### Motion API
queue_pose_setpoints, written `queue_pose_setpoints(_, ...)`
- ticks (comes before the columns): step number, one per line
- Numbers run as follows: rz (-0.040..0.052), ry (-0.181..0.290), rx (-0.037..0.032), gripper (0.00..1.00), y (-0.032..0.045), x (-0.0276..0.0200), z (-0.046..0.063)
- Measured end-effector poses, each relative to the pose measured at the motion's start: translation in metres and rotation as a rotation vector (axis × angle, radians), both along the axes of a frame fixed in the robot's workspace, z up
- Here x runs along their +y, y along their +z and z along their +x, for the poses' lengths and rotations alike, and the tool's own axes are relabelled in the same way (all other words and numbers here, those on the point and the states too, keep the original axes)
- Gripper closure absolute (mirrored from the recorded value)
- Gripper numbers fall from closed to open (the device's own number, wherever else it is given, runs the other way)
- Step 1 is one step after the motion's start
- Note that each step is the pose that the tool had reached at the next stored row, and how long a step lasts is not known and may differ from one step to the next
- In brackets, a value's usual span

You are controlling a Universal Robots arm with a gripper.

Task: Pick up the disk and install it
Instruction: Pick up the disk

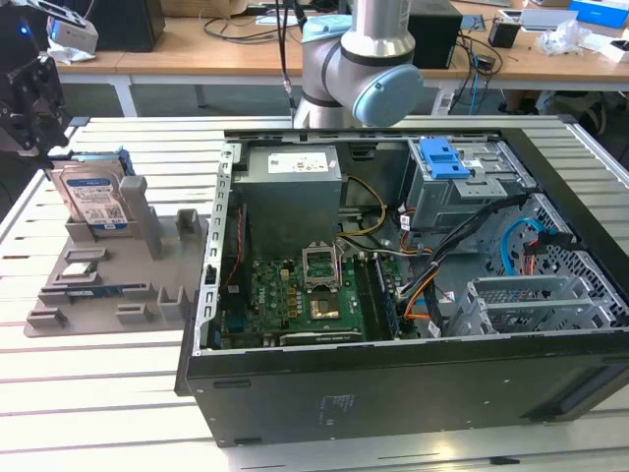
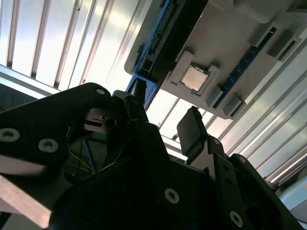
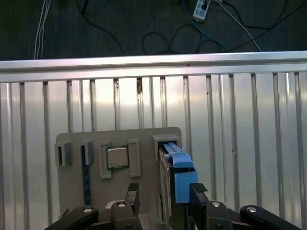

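- My pincer (image 3: 164,189) hung half open with nothing in it, one finger on each side of the disk's top edge.
- The disk (image 1: 95,197) stood on edge in a slot of the grey holder (image 1: 108,295) on the bench (image 1: 98,413), at nine o'clock from the open computer case (image 1: 393,295) in the exterior view.
- I judged it stiff, dense and smooth-sided, likely to slip and not fond of knocks.
- I reckoned the flat metal faces were the place to grip, not the blue carrier (image 3: 183,167), which looked springy.
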State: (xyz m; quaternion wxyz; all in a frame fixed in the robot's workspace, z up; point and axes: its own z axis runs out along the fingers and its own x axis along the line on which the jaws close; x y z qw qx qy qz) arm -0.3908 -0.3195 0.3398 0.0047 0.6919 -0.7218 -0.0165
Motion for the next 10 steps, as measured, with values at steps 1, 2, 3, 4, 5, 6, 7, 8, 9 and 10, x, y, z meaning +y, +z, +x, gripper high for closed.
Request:
queue_pose_setpoints(1, 0.0001, 0.0, 0.0, 0.46, -0.0004, 0.0024, 0.0)
queue_pose_setpoints(2, 0.0, 0.0, 0.0001, 0.46, -0.0013, 0.0065, 0.0)
queue_pose_setpoints(3, -0.0002, 0.0, 0.0, 0.46, -0.0036, 0.0116, 0.001)
queue_pose_setpoints(4, -0.0014, 0.0, -0.0001, 0.46, -0.0092, 0.017, 0.001)
queue_pose_setpoints(5, -0.0015, 0.0, 0.0, 0.46, -0.0126, 0.0183, 0.001)
queue_pose_setpoints(6, -0.0018, 0.0, -0.0001, 0.46, -0.0158, 0.0184, 0.001)
queue_pose_setpoints(7, -0.0019, 0.001, 0.0, 0.46, -0.0174, 0.0184, 0.001)
queue_pose_setpoints(8, -0.0019, 0.002, -0.0001, 0.46, -0.0195, 0.0184, 0.001)
queue_pose_setpoints(9, -0.0019, 0.006, 0.0, 0.46, -0.0223, 0.0185, 0.001)
queue_pose_setpoints(10, -0.002, 0.01, 0.0001, 0.46, -0.0241, 0.0185, 0.001)
